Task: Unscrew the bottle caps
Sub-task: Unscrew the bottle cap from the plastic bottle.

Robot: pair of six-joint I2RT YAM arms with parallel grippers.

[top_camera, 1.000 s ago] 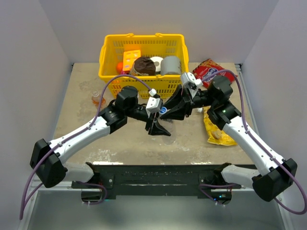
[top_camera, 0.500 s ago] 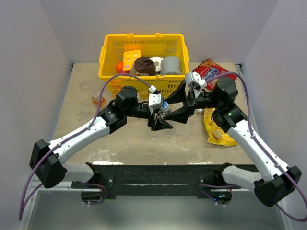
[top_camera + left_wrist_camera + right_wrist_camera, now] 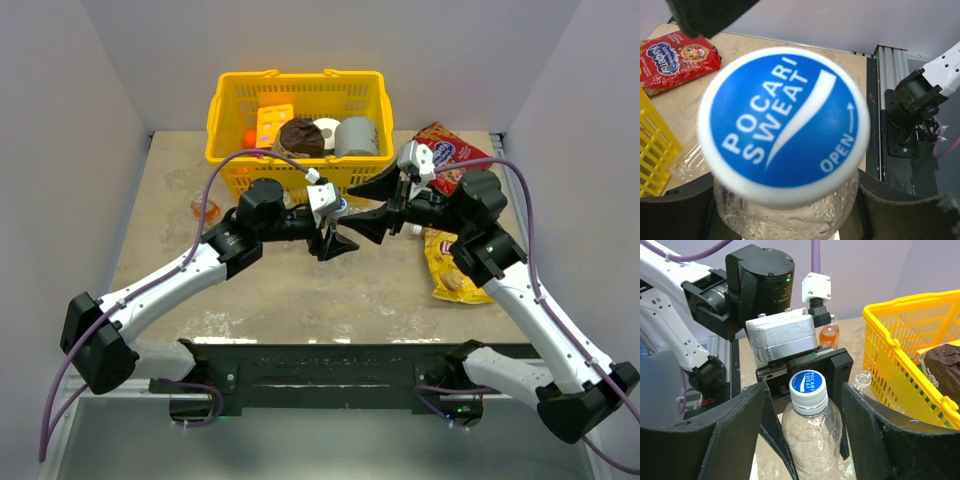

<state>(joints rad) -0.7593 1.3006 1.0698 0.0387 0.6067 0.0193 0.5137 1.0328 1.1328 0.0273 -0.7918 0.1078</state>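
1. My left fingers (image 3: pixel 675 212) are clamped on the body of a clear bottle (image 3: pixel 812 435), one finger on each side, below the neck. The bottle is held off the bench (image 3: pixel 290 290), in front of the yellow basket (image 3: pixel 225 110).
2. The bottle cap (image 3: pixel 808 384) is on the neck. Its blue face reads "POCARI SWEAT" with an "OPEN" arrow, and it points toward my left wrist camera.
3. My right fingers (image 3: pixel 730 435) stand apart, one on each side of the bottle's upper part. A gap shows between each finger and the cap.
4. An orange-drink bottle (image 3: pixel 203 208) stands on the bench by the basket's left corner. A second clear bottle (image 3: pixel 863 380), its neck open, is close to the basket wall.
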